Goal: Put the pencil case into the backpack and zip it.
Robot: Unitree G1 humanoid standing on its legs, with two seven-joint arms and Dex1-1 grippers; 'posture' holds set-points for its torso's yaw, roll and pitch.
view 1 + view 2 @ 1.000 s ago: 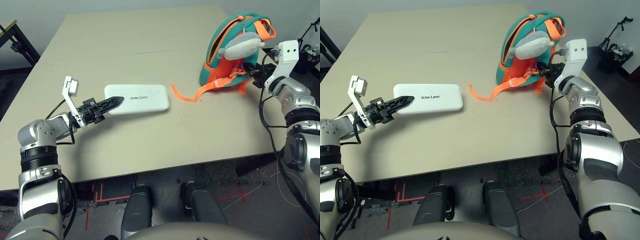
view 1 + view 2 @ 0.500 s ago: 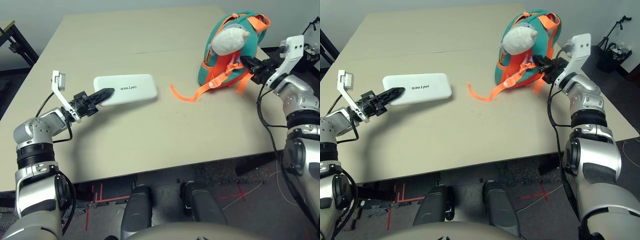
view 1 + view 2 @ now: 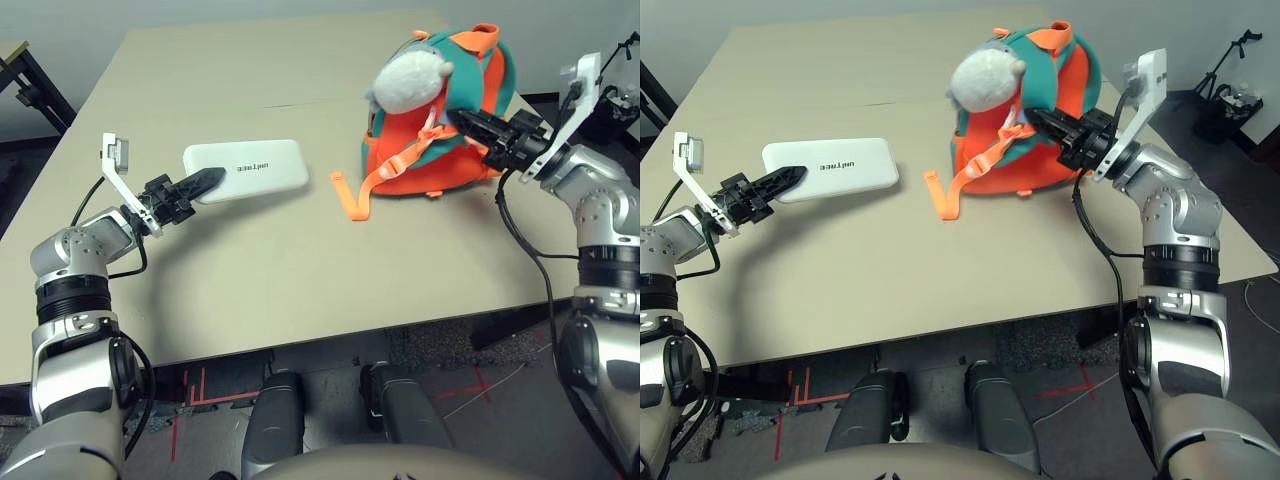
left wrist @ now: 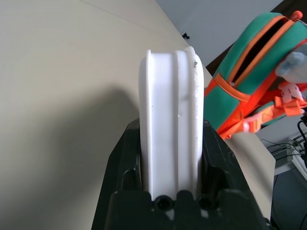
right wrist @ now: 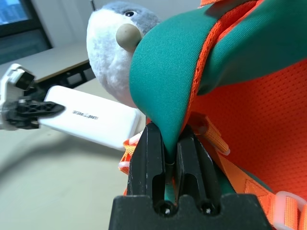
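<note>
The white pencil case [image 3: 247, 167] is held above the table's left half, lettering up. My left gripper [image 3: 210, 179] is shut on its near left end; the left wrist view shows the pencil case's edge [image 4: 170, 115] clamped between both fingers. The backpack [image 3: 445, 150] leans on the right half, orange back panel toward me, teal shell on top, with the plush fish [image 3: 407, 78] at its upper left. My right gripper [image 3: 470, 122] is shut on the backpack's teal shoulder strap. The backpack's zip opening [image 4: 256, 45] gapes in the left wrist view.
A loose orange strap [image 3: 350, 195] trails from the backpack onto the bare table [image 3: 300, 280] between the two things. A seam crosses the tabletop behind them. A black stand [image 3: 25, 85] is off the far left corner, and dark gear [image 3: 1230, 100] sits beyond the right edge.
My right gripper has dragged the backpack leftward toward the table's middle and tipped it, and the plush fish swung with it. The left gripper drew the pencil case a little left.
</note>
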